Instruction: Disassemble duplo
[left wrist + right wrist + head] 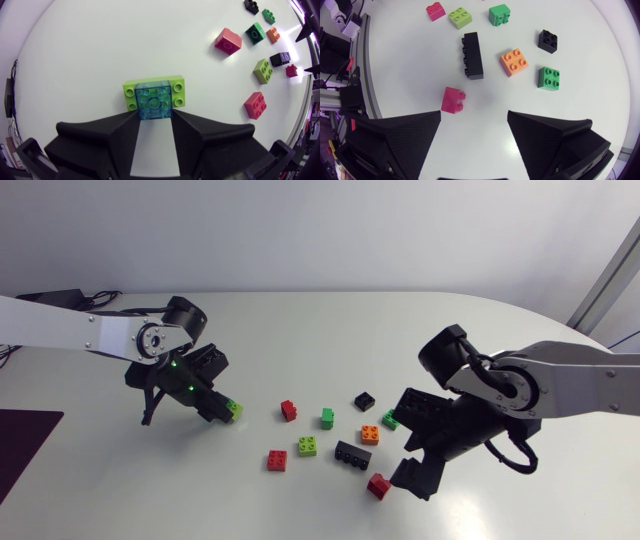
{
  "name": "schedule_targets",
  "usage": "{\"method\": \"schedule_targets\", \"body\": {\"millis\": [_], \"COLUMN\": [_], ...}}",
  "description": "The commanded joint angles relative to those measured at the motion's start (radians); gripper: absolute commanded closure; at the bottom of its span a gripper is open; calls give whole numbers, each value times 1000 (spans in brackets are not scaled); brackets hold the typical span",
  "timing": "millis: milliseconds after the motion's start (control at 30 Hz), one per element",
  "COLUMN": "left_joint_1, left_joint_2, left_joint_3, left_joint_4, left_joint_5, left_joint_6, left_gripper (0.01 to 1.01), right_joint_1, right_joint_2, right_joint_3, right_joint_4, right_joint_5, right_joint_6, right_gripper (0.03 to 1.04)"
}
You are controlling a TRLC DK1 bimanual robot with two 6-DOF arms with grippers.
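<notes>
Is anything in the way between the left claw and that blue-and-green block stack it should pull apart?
Nothing visible. The left gripper has both fingers against the translucent blue square brick, which sits on the lime green rectangular brick.

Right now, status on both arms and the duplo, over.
Left jaws shut on blue brick, stacked on lime brick. Right jaws open, empty; red brick just ahead. Nothing blocking either.

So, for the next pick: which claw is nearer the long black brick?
Right. The right claw is just beside the long black brick; the left claw is far across.
</notes>
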Motion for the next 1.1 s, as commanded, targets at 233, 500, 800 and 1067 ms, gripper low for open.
{"method": "schedule_targets", "body": {"millis": [233, 500, 800, 1067], "left_joint_1": [-84, -181, -365, -418], "left_joint_2": [-308, -458, -433, -337], "left_joint_3": [-157, -433, -447, -390], "left_joint_4": [138, 507, 673, 696], "left_joint_5": [191, 318, 233, 161], "left_joint_6": [189, 358, 321, 269], "left_gripper": [687, 687, 693, 693], "right_joint_1": [-60, -201, -26, 80], "right_joint_2": [-69, 80, 181, 243], "right_joint_3": [44, 245, 254, 312], "right_joint_4": [-85, -258, -74, -17], "right_joint_5": [-171, -546, -430, -341], "right_joint_6": [2, -57, 110, 196], "right_gripper": [110, 108, 121, 192]}}
